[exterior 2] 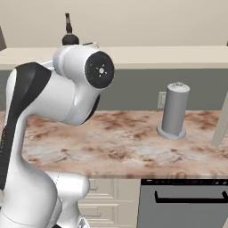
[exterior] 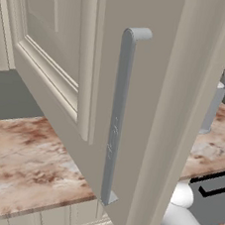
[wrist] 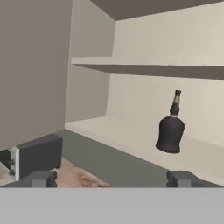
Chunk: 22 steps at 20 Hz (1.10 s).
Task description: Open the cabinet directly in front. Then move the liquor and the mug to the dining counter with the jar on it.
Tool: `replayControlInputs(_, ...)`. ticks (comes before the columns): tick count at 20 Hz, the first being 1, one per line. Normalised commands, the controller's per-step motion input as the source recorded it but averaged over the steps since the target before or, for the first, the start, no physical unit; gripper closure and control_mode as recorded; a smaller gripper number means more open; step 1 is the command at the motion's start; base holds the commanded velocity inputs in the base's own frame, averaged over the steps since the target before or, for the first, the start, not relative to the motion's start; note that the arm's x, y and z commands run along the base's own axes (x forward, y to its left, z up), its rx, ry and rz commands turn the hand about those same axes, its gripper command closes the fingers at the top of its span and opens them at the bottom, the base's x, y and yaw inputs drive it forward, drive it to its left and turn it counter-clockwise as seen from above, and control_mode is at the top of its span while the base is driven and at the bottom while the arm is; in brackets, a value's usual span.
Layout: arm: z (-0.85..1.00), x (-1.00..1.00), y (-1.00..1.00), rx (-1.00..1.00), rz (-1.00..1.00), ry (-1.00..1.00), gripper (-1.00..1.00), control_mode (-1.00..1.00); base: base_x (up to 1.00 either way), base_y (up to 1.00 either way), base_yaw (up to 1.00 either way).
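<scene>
The cabinet door (exterior: 152, 89) stands swung open toward the base, its long grey bar handle (exterior: 117, 115) facing me. In the hand view the cabinet (wrist: 87, 87) is open and shows cream shelves. The liquor (wrist: 171, 129), a squat near-black bottle with a brownish cap, stands upright on the lower shelf, right of centre. Its neck and cap (exterior 2: 68, 32) peek over the arm's white joint. My gripper (wrist: 111, 179) is open and holds nothing, some way in front of the shelf and left of the bottle. The mug, the jar and the dining counter are out of view.
A marble counter (exterior 2: 124, 147) runs under the cabinet, with a tall grey domed canister (exterior 2: 174, 111) at its right. A dark appliance front (exterior 2: 182, 202) sits below it. A dark grey box (wrist: 38, 156) lies low left of the hand.
</scene>
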Motion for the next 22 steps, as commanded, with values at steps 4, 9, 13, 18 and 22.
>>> replayControlInputs(4,0.10,0.18,0.31,0.00,-0.04,0.06,-1.00,-1.00,0.00,0.00,0.00)
replayControlInputs(9,0.20,0.28,0.29,0.00,-0.12,0.07,-1.00,-1.00,0.00,0.00,0.00)
replayControlInputs(13,0.14,0.17,0.26,-0.02,-0.22,0.07,-1.00,-1.00,0.00,0.00,0.00)
replayControlInputs(18,0.00,0.07,0.33,-0.07,-0.26,0.04,-1.00,-1.00,0.00,0.00,0.00)
replayControlInputs(22,0.00,0.13,0.21,-0.03,-0.22,0.02,-1.00,-1.00,0.00,0.00,0.00)
